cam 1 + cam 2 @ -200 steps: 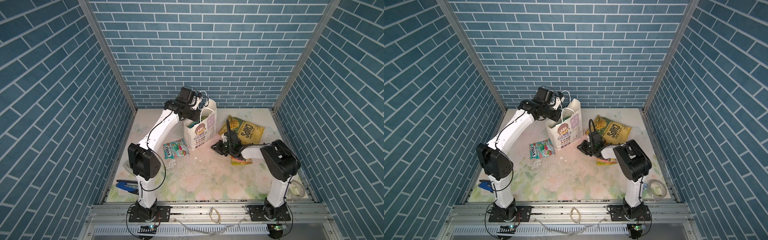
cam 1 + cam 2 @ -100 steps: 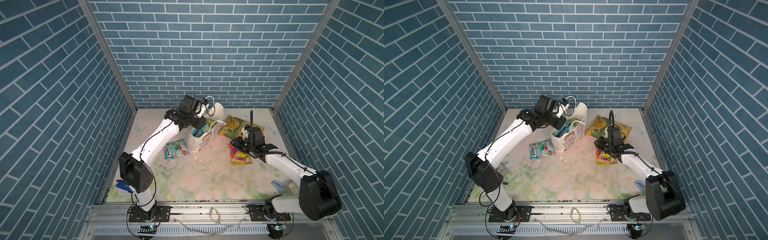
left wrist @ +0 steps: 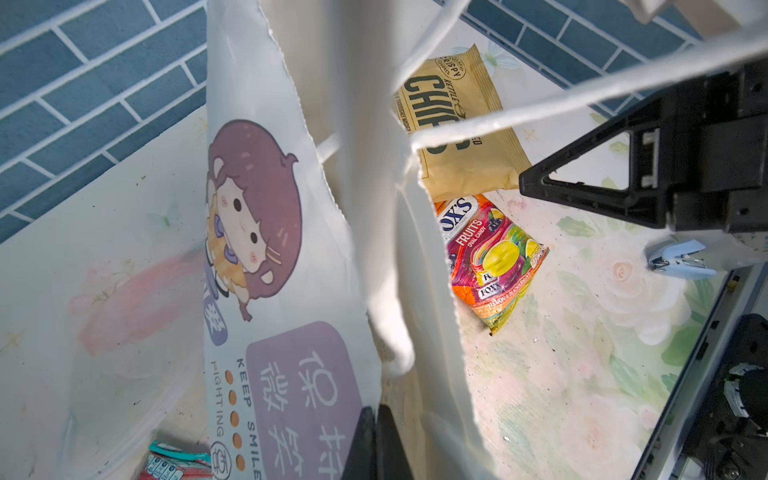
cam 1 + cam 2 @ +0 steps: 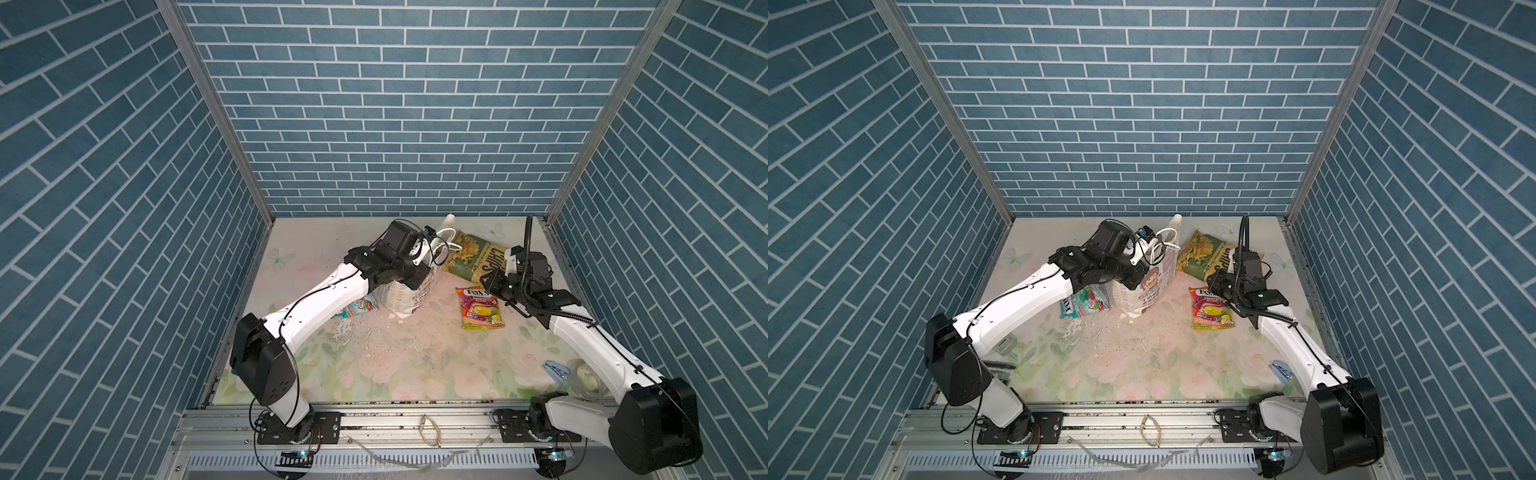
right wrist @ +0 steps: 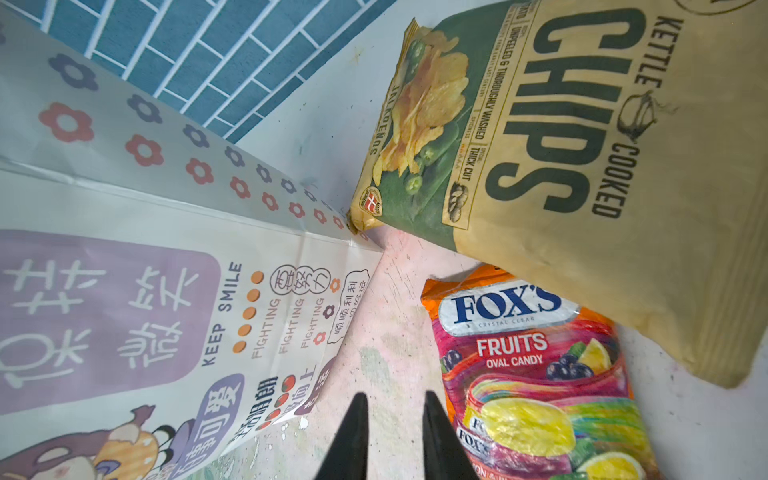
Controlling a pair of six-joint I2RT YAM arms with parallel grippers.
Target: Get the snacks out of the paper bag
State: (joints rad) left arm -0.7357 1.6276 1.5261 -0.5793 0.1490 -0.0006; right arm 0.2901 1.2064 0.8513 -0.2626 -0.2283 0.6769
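The white paper bag [image 4: 409,296] [image 4: 1149,291] with a cartoon girl stands on the table, leaning. My left gripper [image 3: 376,436] is shut on its front wall near the rim [image 3: 270,249]. What is inside the bag is hidden. The yellow-green CHIPS bag [image 4: 478,259] [image 5: 582,145] lies behind it on the right. An orange-pink FOX'S pouch [image 4: 480,308] [image 5: 532,374] lies flat in front of the chips. A teal pouch [image 4: 1086,303] lies left of the bag under my left arm. My right gripper [image 5: 392,415] hangs slightly open, holding nothing, over the back right corner of the FOX'S pouch.
A small blue clip-like object [image 4: 555,370] and a tape roll [image 4: 588,376] lie at the front right beside my right arm. White paper crumbs [image 4: 353,332] are scattered in front of the bag. Brick-patterned walls close in three sides.
My right arm has swung out to the right, and its gripper has drawn back from the FOX'S pouch, which stays on the table. My left gripper has tilted the bag a little, flattening its mouth.
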